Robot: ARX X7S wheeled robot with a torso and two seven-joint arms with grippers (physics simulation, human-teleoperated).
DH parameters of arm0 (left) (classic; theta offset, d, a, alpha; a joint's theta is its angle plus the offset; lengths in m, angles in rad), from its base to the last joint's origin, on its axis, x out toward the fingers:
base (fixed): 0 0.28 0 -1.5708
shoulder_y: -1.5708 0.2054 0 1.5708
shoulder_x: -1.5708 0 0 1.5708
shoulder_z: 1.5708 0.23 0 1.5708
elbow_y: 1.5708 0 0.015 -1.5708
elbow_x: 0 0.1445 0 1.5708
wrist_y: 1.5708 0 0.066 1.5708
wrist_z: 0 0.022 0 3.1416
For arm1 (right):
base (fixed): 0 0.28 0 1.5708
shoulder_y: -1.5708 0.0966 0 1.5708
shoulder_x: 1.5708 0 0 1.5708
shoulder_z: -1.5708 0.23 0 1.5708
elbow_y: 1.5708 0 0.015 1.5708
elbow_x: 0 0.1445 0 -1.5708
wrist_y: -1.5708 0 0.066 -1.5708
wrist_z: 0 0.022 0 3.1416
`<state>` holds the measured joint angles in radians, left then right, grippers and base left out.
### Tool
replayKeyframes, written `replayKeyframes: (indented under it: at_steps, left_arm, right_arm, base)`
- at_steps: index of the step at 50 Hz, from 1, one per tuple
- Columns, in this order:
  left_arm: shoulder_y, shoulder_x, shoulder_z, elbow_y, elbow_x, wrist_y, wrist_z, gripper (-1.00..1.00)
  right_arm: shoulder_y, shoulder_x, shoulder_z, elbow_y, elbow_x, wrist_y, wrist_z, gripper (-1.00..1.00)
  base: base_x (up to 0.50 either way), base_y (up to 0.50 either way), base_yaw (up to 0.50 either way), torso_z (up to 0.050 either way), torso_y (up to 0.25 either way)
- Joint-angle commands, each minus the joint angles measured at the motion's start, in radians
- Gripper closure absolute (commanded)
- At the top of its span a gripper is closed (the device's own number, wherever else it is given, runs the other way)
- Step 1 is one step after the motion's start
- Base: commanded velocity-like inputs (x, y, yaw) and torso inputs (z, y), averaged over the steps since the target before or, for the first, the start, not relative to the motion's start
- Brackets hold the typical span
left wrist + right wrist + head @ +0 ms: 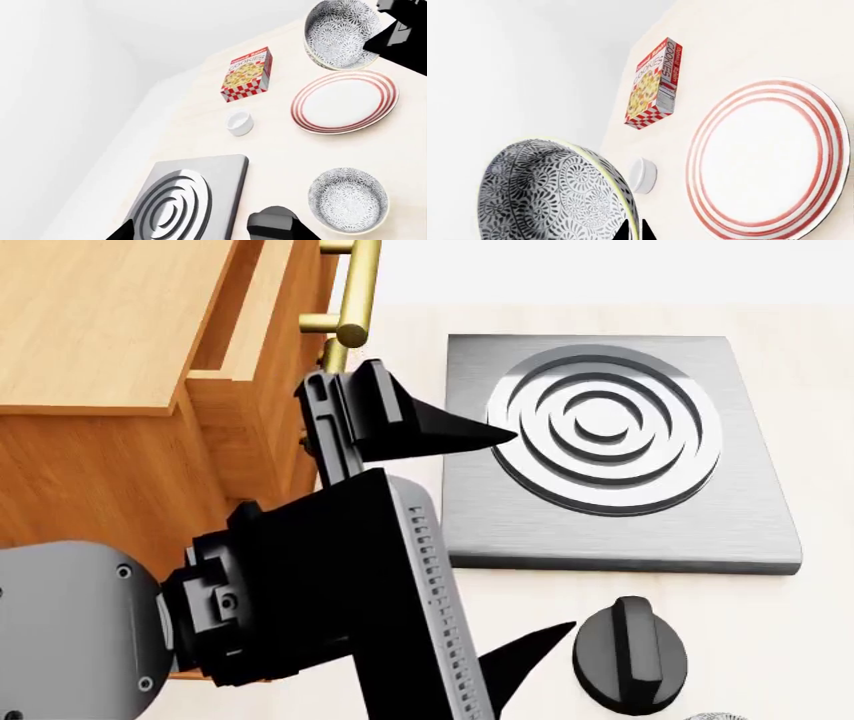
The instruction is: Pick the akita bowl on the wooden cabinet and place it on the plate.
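Observation:
My right gripper is shut on the rim of the akita bowl, a white bowl with a grey speckled pattern, holding it tilted in the air beside the red-ringed plate. In the left wrist view the held bowl hangs just past the plate, with the right gripper on its rim. An identical bowl rests on the table. My left gripper hovers open and holds nothing over the stove. The wooden cabinet stands at the head view's left.
A cookie box and a small white cup lie on the table near the plate. The stove has a black knob at its near side. Brass drawer handles stick out from the cabinet towards my left arm.

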<state>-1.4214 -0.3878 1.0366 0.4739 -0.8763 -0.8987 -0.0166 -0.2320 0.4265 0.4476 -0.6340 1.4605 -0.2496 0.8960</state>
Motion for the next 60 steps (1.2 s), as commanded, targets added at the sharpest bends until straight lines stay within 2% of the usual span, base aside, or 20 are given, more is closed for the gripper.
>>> replayKeyframes:
  at_steps: [1, 8, 42, 52, 60]
  left_arm:
    - [0.006, -0.004, 0.003, 0.004, 0.001, 0.005, -0.003, -1.0]
    - [0.005, -0.006, 0.001, 0.002, -0.003, 0.004, -0.004, -1.0]
    - [0.016, -0.009, 0.015, -0.002, 0.003, 0.019, -0.003, -1.0]
    - [0.019, -0.015, 0.015, 0.0, 0.002, 0.022, -0.004, -1.0]
    - [0.02, -0.019, 0.016, -0.005, 0.004, 0.028, 0.0, -1.0]
  right_arm:
    - [0.017, 0.039, 0.039, 0.023, -0.007, 0.003, 0.018, 1.0]
    - [0.005, 0.062, 0.08, 0.042, 0.025, 0.0, 0.022, 1.0]
    - [-0.027, 0.014, 0.12, 0.157, 0.087, -0.022, -0.062, 1.0]
    - [0.04, 0.079, 0.089, 0.148, 0.07, 0.009, -0.011, 1.0]
    - [0.113, 0.125, 0.024, 0.237, 0.017, 0.046, 0.019, 1.0]
  base:
    - [0.0, 0.0, 0.0, 0.0, 0.0]
    - [0.0, 0.0, 0.0, 0.0, 0.0]
    - [0.0, 0.0, 0.0, 0.0, 0.0]
    - [0.0, 0.0, 0.0, 0.0, 0.0]
    - [0.0, 0.0, 0.0, 0.0, 0.001]
